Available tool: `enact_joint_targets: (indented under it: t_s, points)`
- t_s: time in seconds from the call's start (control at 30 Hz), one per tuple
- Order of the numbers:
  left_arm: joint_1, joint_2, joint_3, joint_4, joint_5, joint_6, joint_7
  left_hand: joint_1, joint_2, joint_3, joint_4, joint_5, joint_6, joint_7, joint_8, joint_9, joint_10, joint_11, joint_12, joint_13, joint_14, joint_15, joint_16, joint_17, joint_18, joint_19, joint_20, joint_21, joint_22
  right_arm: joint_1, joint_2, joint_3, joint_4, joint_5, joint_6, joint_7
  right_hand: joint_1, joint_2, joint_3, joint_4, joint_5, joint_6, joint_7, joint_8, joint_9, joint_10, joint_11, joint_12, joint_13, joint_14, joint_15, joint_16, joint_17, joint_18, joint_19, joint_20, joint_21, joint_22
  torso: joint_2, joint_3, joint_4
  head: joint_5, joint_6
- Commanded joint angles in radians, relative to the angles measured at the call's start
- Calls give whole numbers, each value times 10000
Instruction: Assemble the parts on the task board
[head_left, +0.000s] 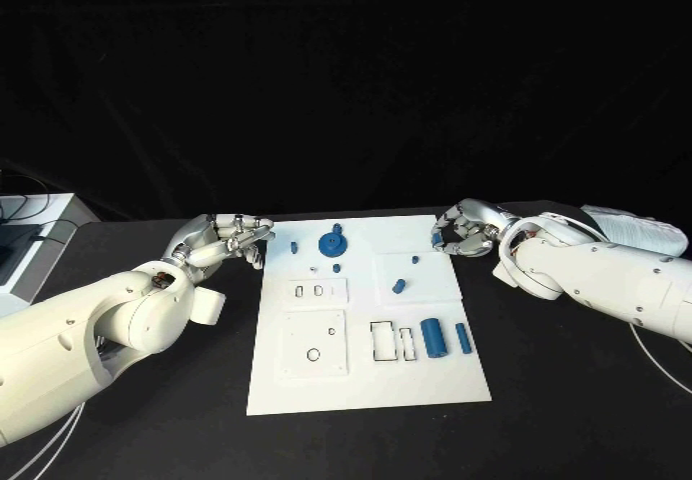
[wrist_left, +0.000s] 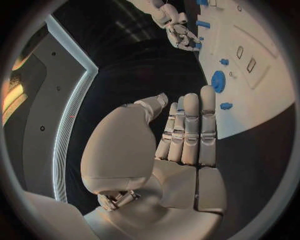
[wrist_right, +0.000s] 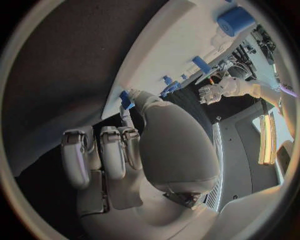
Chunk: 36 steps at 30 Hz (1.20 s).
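Right now the left hand holds nothing and the right has a small blue part between its fingers: the left hand (head_left: 224, 240) and right hand (head_left: 469, 229) wait beside the task board (head_left: 368, 375). Small blue parts (head_left: 433, 338) could roll away if bumped.

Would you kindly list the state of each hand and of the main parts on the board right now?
left hand: open, holding nothing, beside the task board
right hand: fingers curled, at the board's far right corner; a small blue part between them
blue gear: lying on the board
large blue cylinder: lying flat
slim blue pin: lying flat
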Motion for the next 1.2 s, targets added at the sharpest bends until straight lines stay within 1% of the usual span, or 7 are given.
enact_joint_targets:
  t_s: [0.03, 0.23, 0.5, 0.7, 0.9, 1.07, 1.2]
  points:
    - [1, 26, 8, 5, -28, 172, 99, -72, 13, 27, -18, 33, -99, 1, -62, 14, -79, 7, -26, 11, -36, -1, -68, -17, 135, -77, -9, 59, 16, -15, -1, -6, 3, -62, 66, -3, -48, 116, 90, 6, 21, 84, -21, 87, 22, 1061, -103, 67, 2627, 1042, -69, 43, 2634, -135, 1035, -61, 37, 2614, 0, -1, 7, -15, 7]
    - [0, 33, 8, -2, -28, 170, 95, -72, 13, 27, -18, 33, -99, 1, -62, 14, -79, 7, -26, 11, -36, -1, -68, -17, 135, -77, -9, 59, 16, -16, 1, -6, 41, 32, -409, 38, -141, 232, 238, 52, -20, 247, -92, 217, 65, 1061, -170, 67, 2627, 1042, -130, 43, 2634, -142, 1047, -119, 60, 2635, -4, -6, 5, -8, 13]
    - [-1, 34, 8, -7, -28, 163, 91, -74, 26, 32, -15, 33, -100, 3, -62, 18, -85, 9, -22, 12, -35, 1, -69, -19, 136, -85, -6, 67, 21, -17, 8, -6, 66, 144, -1335, -44, -324, 431, 418, 125, -138, 641, -317, 556, 198, 1061, -362, 67, 2627, 1042, -315, 43, 2634, -142, 1047, -279, 60, 2635, -4, -14, 6, 18, 33]
    - [-1, 22, 8, -11, -28, 158, 89, -74, 26, 32, -15, 33, -100, 3, -62, 18, -85, 9, -22, 12, -35, 1, -69, -19, 136, -85, -6, 67, 21, -1, -39, 1, 333, 249, -1917, -313, -325, 452, 441, 114, -131, 667, -338, 590, 213, 1061, -383, 67, 2627, 1042, -333, 43, 2634, -142, 1047, -298, 60, 2635, -23, -22, -15, 36, 53]
    - [-1, 19, 7, -26, -28, 149, 79, -74, 26, 32, -15, 33, -100, 3, -62, 18, -85, 9, -22, 12, -35, 1, -69, -19, 136, -85, -6, 67, 21, 205, -114, 15, 1045, 288, -2064, -1117, -352, 386, 439, 64, -257, 673, -361, 648, 241, 1061, -412, 67, 2627, 1042, -361, 43, 2634, -142, 1047, -335, 60, 2635, -69, -32, -48, 60, 64]
    - [-1, 56, 6, -51, -28, 147, 67, -68, 40, 39, -20, 33, -101, 0, -61, 23, -89, 8, -16, 15, -35, 2, -70, -23, 137, -94, -3, 77, 27, 373, -18, 14, 2185, -38, -1955, -2239, -349, 360, 447, 31, -322, 664, -370, 670, 251, 1061, -421, 67, 2627, 1042, -371, 43, 2634, -142, 1047, -347, 60, 2635, -130, -63, -77, 122, 19]
    - [-1, 89, 5, -66, -28, 147, 45, -68, 40, 39, -20, 33, -101, 0, -61, 23, -89, 8, -16, 15, -35, 2, -70, -23, 137, -94, -3, 77, 27, 385, 251, -45, 3012, -541, -1829, -3124, -326, 372, 474, 5, -321, 664, -376, 685, 258, 1061, -427, 67, 2627, 1042, -379, 43, 2634, -142, 1047, -355, 60, 2635, -164, -62, -82, 181, -9]
